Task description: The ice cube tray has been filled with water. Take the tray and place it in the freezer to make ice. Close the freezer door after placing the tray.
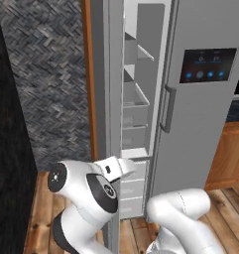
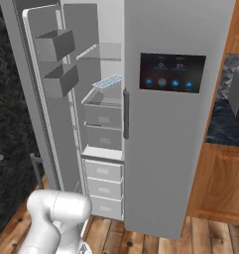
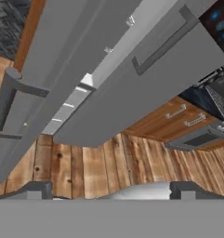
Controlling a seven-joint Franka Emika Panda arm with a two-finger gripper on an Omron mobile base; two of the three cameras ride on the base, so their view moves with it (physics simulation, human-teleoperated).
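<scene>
Right base view alone catches flat white ice cube tray (image 2: 107,82) with pale-blue cells on upper shelf inside tall grey freezer (image 2: 98,124); grey freezer door (image 2: 46,99) open. Gripper (image 3: 108,188), fingertips spread wide, empty, well above wood floor (image 3: 104,162), well below tray.

The arm (image 1: 86,193) is glossy white — thick rounded segments joined by dark, almost black joint rings. One joint shows a round black cap with a small pale mark. The finger tips (image 3: 39,189) are dark grey, blocky.

Even flat light, sl. pixelated.
</scene>
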